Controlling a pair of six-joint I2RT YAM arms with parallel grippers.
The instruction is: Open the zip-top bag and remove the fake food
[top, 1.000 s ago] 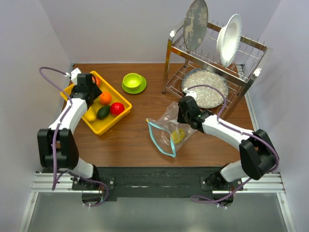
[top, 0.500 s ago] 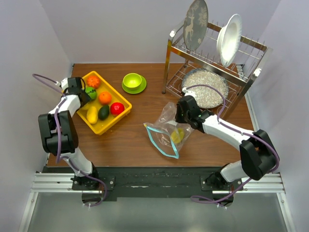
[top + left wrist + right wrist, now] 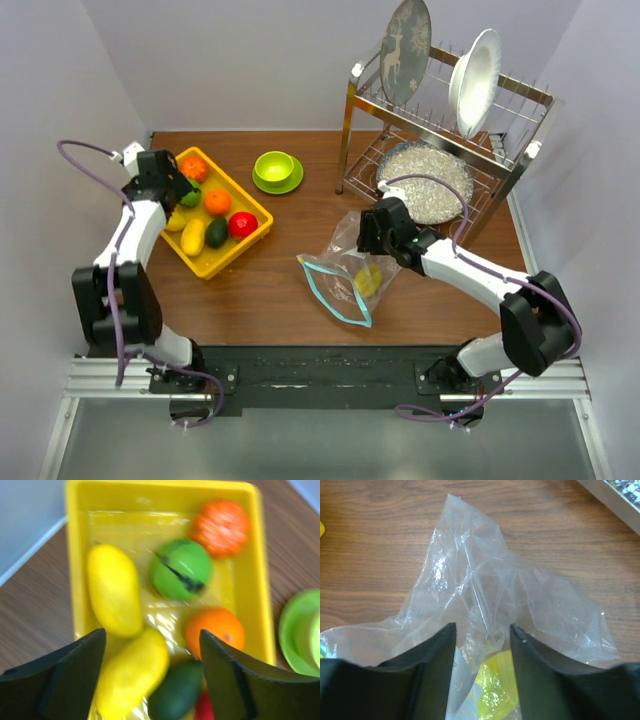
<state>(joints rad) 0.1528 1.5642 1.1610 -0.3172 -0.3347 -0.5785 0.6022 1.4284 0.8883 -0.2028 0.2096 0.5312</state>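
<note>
Brown counter, zip-top bag right of centre, mouth facing 7 o'clock. Right tool straddles its closed end, not pinching it. Left tool gapes empty over the yellow tray at 10 o'clock. Thin film could slip, so the yellow fake food stays stuck inside.

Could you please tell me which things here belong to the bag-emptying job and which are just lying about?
Job: zip-top bag; yellow fake food inside it; fake fruit in the yellow tray.

Lying about: lime-green bowl on its saucer; dish rack with grey plate, white plate and speckled pale plate.
</note>
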